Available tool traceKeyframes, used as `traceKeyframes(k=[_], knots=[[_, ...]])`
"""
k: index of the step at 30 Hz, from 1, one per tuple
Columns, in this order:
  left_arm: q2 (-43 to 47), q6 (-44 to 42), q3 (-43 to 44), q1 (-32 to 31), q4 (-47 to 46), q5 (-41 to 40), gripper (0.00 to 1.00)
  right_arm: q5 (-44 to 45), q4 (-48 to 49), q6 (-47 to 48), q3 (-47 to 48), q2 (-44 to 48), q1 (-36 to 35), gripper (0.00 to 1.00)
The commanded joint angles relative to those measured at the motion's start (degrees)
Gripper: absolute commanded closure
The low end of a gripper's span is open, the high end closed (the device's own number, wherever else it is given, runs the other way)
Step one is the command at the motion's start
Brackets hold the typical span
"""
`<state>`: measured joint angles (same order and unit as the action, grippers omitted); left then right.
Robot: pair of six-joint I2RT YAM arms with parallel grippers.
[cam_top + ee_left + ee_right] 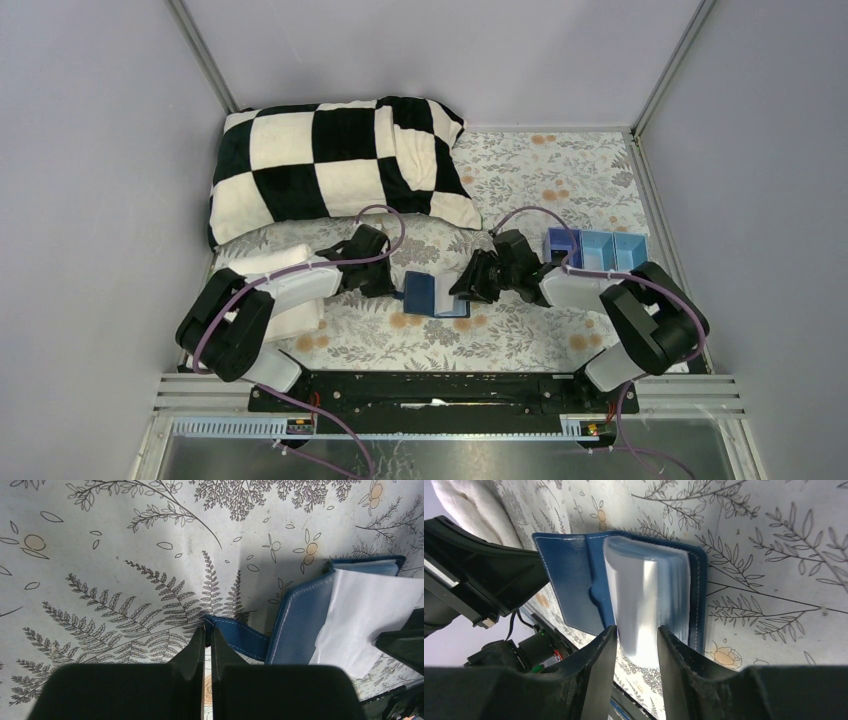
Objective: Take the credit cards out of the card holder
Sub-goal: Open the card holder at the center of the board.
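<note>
Two hands meet at a small dark navy folding card holder, which lies open on the bench, a surface under a pale cloth printed with ferns and flowers. The holder is between the two hands, just in front of the fingertips of each.

The left hand is closed almost fully, its two black fingers nearly touching. The end of the blue stitched closure tab sits at their tips, so it seems pinched there.

The right hand is about half open. A thick stack of clear plastic sleeves, blurred in the wrist view, stands up from the lighter blue inside of the holder and goes between its fingers. Both fingers are at the sides of the stack, but I cannot tell if they press it.

Behind the right hand, near its wrist, is a light blue plastic compartment tray. Well beyond the left hand lies a black and white checkered cushion.
</note>
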<state>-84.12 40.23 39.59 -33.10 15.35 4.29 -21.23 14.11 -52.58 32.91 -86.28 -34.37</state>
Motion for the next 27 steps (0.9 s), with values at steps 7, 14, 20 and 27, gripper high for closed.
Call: traceKeyframes(k=[7,14,20,27], knots=[[-1.83,-1.56,0.70,-1.60,1.27,0.45,1.00,-4.07,4.89,-1.43,1.01,-4.15,-0.80,0.50],[-0.89,-0.68,1.85,-2.22,1.44,2.36,1.00,-10.16,12.04,-4.59,1.03,-6.00,-0.95,0.50],[0.27,-1.22,2.92,-2.32,3.48,2.37,0.95,-12.49,13.63,-3.77,3.06,-5.59,-2.26,0.52],[1.99,-3.13,4.95,-2.27,6.95,3.91,0.62,-14.04,13.02,-1.73,5.55,-6.57,-3.96,0.53]])
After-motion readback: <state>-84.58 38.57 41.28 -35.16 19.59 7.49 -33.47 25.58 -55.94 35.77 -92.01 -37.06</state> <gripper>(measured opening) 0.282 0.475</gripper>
